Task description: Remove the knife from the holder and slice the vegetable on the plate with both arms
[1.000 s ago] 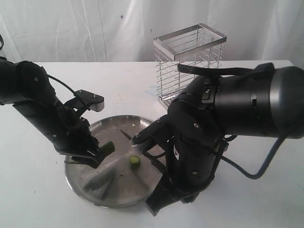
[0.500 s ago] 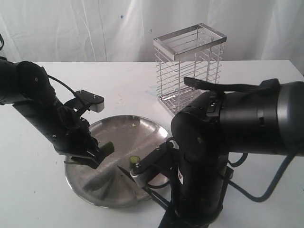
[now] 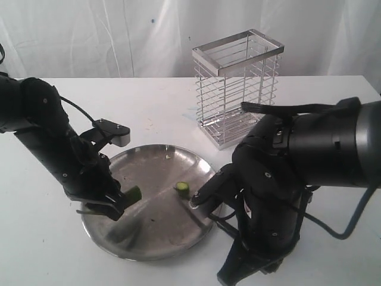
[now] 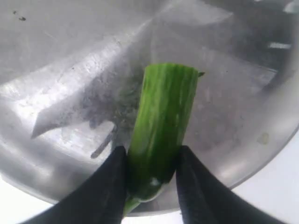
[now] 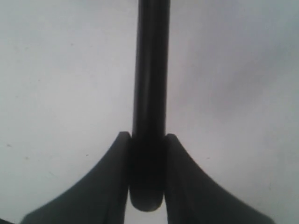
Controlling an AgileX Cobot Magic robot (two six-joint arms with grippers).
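**Inspector:** Supporting surface?
**Recorder:** White desk [image 3: 53,250], plain and matte. It spreads out on every side of the left end effector [image 3: 119,205].
**Inspector:** Background?
**Recorder:** White cloth backdrop [image 3: 89,36], hanging in soft folds along the desk's far edge, well apart from that end effector. It carries one small dark speck [image 3: 152,21].
**Inspector:** Surface condition?
**Recorder:** Faint marks [image 3: 148,123] on the desk, between the end effector and the backdrop. They are too small to identify.

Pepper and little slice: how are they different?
The pepper is long; the slice is a short stub. The pepper is clamped in the left end effector, tilted over the plate; the slice sits loose on the plate. Both are green.
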